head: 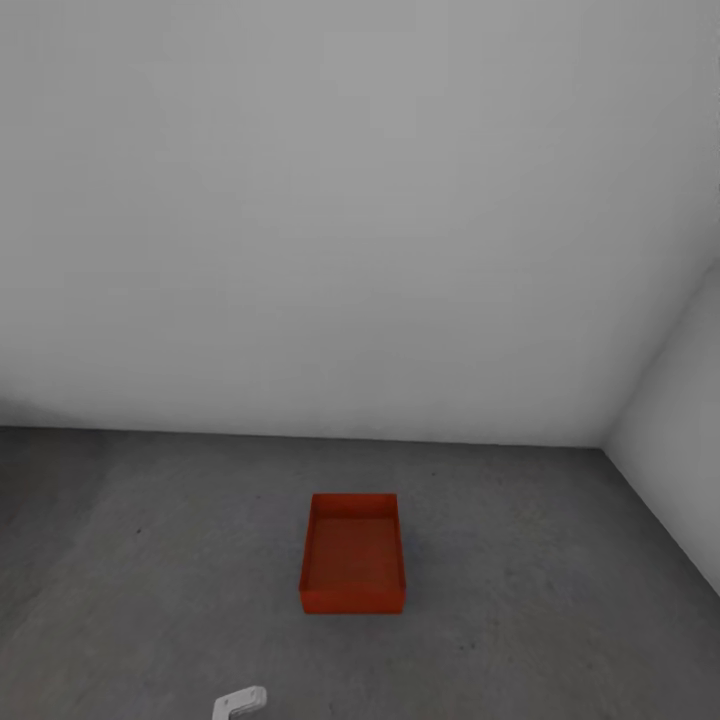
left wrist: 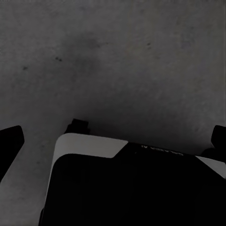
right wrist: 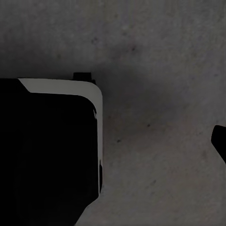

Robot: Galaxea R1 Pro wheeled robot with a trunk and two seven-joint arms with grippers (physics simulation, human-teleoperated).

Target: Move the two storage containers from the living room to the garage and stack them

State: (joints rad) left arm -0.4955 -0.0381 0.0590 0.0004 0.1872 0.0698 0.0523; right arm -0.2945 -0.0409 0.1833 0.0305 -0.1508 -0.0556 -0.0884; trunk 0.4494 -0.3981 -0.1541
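An orange-red storage bin sits on the dark grey concrete floor of the garage, just below the middle of the head view, open side up and empty, with its long side running away from the camera toward the plain white wall; a second wall closes the corner at the right edge. No second bin appears, so the judgement is that one container is already placed and the step in hand is to fetch the other from the living room and bring it back to stack. A small white part of the robot pokes in at the bottom edge, left of centre, well short of the bin. In the left wrist view the left gripper shows dark fingertips at the two side edges, spread wide with only bare floor and the robot's black-and-white base between them. In the right wrist view the right gripper's single visible fingertip sits at the right edge over the floor, with the base at the left; whether that gripper is spread or closed cannot be told. To do this step well, the robot would likely turn away without nudging the placed bin, and on returning line up square with it so the second bin comes down level onto its rim.
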